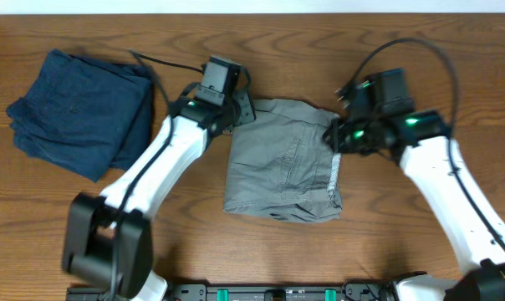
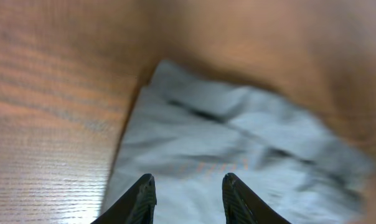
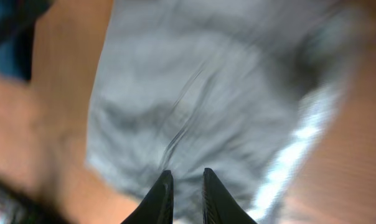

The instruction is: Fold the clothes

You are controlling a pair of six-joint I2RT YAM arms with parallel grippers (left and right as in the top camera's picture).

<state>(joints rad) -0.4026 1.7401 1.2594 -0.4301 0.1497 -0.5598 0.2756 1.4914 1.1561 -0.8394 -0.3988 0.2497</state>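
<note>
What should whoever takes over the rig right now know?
Left gripper: open, over the grey shorts' far left corner.
Right gripper: fingers nearly together at the shorts' right edge; blur hides whether it grips fabric.
The shorts lie mid-table as a wrinkled rectangle, apparently folded once.
The navy folded garment sits apart at left.
Left to do: check the right grip, then finish folding.

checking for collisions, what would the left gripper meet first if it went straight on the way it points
The grey shorts: the left gripper, fingers open, aims at the fabric just ahead, though blur leaves depth unclear.
</note>
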